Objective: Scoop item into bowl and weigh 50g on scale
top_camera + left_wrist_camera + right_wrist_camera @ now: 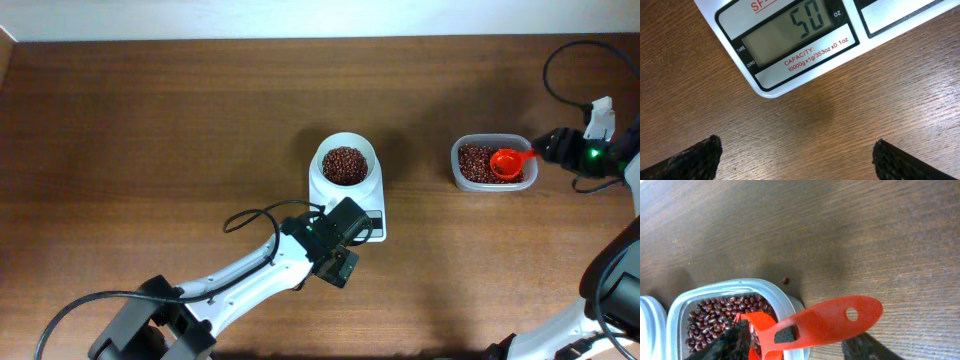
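The white bowl [324, 157] stands on the white scale [379, 196], filled with a heap of reddish-brown beans [344, 165]. In the left wrist view the scale's display [790, 45] reads 50. My left gripper [345, 238] is open and empty just in front of the scale, its fingers apart over bare table [797, 160]. More beans [474, 163] [710, 315] lie in a clear tub [492, 186] [680, 305]. A red scoop [510, 163] [830, 317] rests in the tub, handle over the rim. My right gripper [552, 148] [800, 347] is open, fingers either side of the handle.
One loose bean [785, 280] lies on the wood table beside the tub. Black cables [250, 215] loop near the left arm and at the right edge [560, 90]. The table's far edge meets a white wall at the top.
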Action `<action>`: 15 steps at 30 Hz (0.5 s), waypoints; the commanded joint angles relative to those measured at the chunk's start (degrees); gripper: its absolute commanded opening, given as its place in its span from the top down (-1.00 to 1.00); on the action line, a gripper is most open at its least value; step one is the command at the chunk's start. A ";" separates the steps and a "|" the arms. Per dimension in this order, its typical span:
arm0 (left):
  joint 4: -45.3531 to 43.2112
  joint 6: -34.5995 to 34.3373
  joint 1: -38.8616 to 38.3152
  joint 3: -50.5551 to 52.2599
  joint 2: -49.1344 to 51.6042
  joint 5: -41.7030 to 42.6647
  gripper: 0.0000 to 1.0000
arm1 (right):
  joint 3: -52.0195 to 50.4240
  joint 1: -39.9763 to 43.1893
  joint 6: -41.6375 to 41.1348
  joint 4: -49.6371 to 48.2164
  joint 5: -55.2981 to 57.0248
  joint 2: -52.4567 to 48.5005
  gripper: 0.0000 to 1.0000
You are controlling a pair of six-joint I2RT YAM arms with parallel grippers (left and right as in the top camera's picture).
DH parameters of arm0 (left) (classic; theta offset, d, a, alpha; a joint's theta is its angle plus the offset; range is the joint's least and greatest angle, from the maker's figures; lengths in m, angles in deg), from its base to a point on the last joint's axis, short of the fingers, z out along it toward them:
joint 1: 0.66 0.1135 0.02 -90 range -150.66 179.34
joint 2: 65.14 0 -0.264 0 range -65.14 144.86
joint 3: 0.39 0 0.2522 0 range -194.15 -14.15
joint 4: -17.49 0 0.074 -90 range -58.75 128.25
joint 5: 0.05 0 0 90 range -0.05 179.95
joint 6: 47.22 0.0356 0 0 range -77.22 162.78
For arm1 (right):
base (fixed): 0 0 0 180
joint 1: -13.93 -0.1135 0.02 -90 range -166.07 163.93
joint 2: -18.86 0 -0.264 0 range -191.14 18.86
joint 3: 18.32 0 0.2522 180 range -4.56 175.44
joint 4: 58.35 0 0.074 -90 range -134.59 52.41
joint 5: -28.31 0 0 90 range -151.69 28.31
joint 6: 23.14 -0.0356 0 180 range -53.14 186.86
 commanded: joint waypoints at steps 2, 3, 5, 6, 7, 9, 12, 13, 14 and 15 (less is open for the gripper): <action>0.04 0.74 -0.11 0.20 0.39 -0.76 -0.99 | -0.50 1.03 0.59 -0.96 -1.20 -0.20 0.30; 0.07 0.74 -0.11 0.20 0.39 -0.76 -0.98 | -0.50 1.09 0.57 -1.88 -1.20 -0.83 0.31; 0.07 0.74 -0.11 0.20 0.39 -0.76 -0.98 | -0.50 1.49 0.48 -3.06 -3.63 -2.93 0.30; 0.07 0.74 -0.11 0.20 0.39 -0.76 -0.98 | -0.50 1.88 0.33 -3.74 -5.60 -3.56 0.29; 0.07 0.74 -0.11 0.20 0.39 -0.76 -0.99 | -0.50 2.93 -1.46 -5.05 -8.79 -4.15 0.25; 0.02 0.74 -0.11 0.20 0.39 -0.76 -0.98 | -0.57 4.17 -6.62 -7.13 -8.92 -5.22 0.18; -0.04 0.72 -0.11 0.20 0.39 -0.76 -0.98 | -0.57 4.07 -7.26 -9.70 -16.00 -6.12 0.15; -0.04 0.74 -0.11 0.20 0.39 -0.76 -0.99 | -0.57 4.07 -7.69 -10.29 -16.02 -6.12 0.15; 0.00 0.74 -0.11 0.20 0.39 -0.76 -0.98 | -0.57 4.07 -8.13 -10.73 -16.04 -6.16 0.15; 0.02 0.72 -0.11 0.20 0.39 -0.76 -0.98 | -0.57 4.04 -8.74 -11.15 -16.39 -6.23 0.13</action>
